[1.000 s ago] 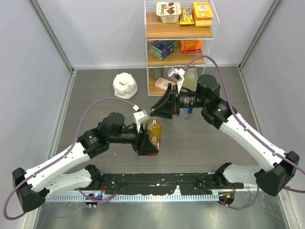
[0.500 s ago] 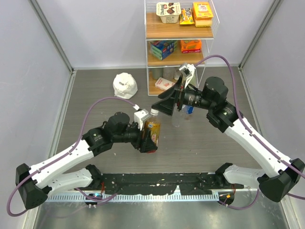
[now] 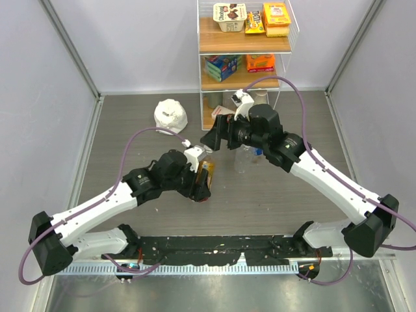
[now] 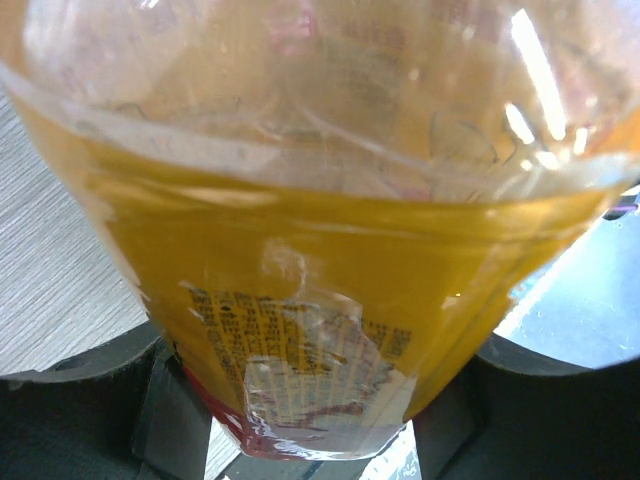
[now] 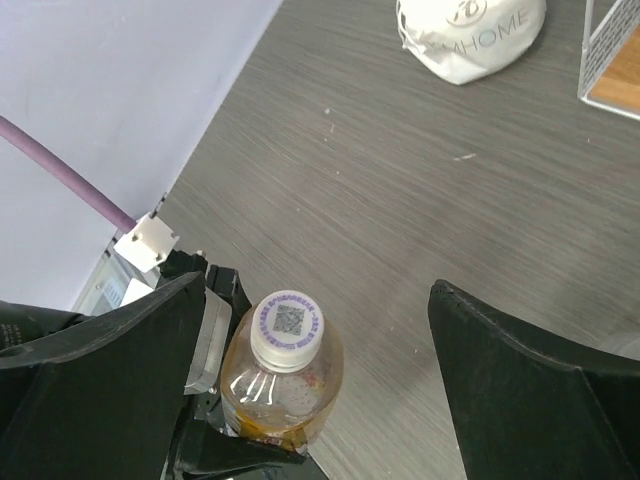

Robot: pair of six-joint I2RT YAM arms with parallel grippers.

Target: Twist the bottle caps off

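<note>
We see left gripper clamped round amber bottle, near table middle. White cap on its neck. Right gripper jaws wide open, just above cap, not touching.

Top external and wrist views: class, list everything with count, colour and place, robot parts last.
amber bottle: one, amber, mid-table, in the left gripper
cap: one, white, on the amber bottle's neck
clear bottle: one, clear, right of the amber bottle
bag: one, white, table, left of the rack
rack: one, white wire, wooden shelves, at back
snack packs: several, mixed, on the rack
table: one, grey, under everything
left gripper: one, black, closed on the amber bottle
right gripper: one, black, open, above the cap
</note>
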